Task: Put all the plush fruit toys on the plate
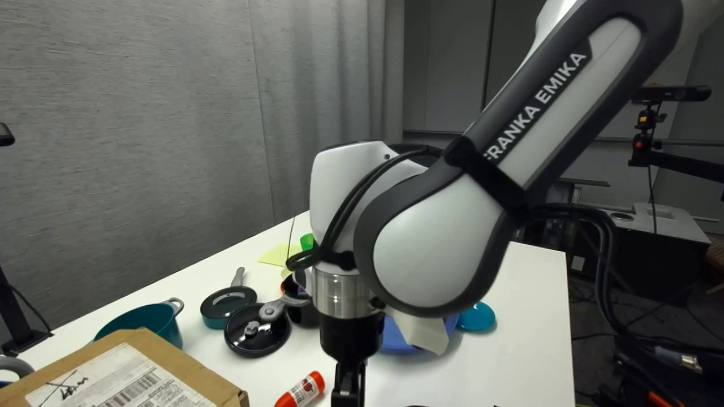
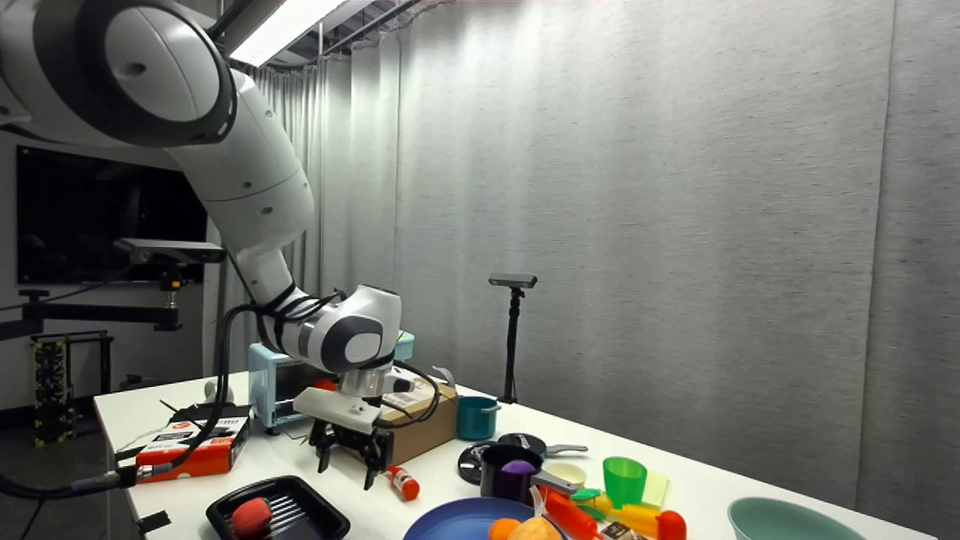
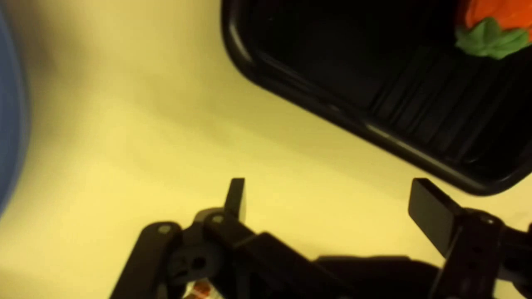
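Observation:
A red plush fruit (image 2: 251, 517) lies in a black ridged tray (image 2: 315, 517). In the wrist view the plush fruit (image 3: 498, 29) looks orange-red with a green leaf, at the upper right. The blue plate (image 2: 442, 521) is cut by the bottom edge; an orange plush fruit (image 2: 502, 529) and a peach-coloured one (image 2: 534, 529) with a white tag appear on it. The plate's rim (image 3: 12, 120) shows at the wrist view's left edge. My gripper (image 2: 346, 474) is open and empty above the table, beside the tray; its fingers (image 3: 328, 195) stand wide apart.
A red glue stick (image 2: 405, 482) lies close to my gripper. A cardboard box (image 2: 424, 431) and red-white box (image 2: 199, 446) stand nearby. Beyond the plate are a dark pot (image 2: 499, 480) holding something purple, a green cup (image 2: 624, 480) and a pale green bowl (image 2: 787, 517).

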Robot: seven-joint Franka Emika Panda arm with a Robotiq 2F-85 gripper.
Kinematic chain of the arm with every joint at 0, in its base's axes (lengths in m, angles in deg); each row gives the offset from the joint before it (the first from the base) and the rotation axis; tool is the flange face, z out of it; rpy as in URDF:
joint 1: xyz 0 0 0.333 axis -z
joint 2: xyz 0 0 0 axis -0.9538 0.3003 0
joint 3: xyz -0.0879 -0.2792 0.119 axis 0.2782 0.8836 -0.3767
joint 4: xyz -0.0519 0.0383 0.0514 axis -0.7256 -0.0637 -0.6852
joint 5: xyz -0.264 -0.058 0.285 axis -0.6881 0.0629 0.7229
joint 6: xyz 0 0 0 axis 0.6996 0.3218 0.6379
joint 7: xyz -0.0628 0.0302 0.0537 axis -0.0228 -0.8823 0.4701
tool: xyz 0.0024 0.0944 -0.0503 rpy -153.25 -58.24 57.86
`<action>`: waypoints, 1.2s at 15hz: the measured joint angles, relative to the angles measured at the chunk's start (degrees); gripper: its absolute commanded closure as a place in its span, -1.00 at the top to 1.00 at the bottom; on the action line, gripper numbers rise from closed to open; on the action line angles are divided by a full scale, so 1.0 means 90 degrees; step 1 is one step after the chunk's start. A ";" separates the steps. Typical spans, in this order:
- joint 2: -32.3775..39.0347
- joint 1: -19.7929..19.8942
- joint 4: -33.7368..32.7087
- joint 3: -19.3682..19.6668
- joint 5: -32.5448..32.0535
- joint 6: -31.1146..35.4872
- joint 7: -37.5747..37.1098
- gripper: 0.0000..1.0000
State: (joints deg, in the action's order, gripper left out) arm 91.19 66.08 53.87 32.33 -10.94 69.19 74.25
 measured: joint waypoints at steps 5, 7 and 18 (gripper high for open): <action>0.0062 -0.0001 0.0085 -0.0634 0.0546 -0.0554 0.1301 1.00; 0.0144 0.0005 0.0061 -0.0761 0.0714 -0.0848 0.1865 1.00; 0.0443 0.0081 -0.0173 -0.0428 0.0708 -0.3062 0.3691 0.09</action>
State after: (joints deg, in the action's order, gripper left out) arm 95.18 66.81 52.31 28.48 -4.58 41.62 107.47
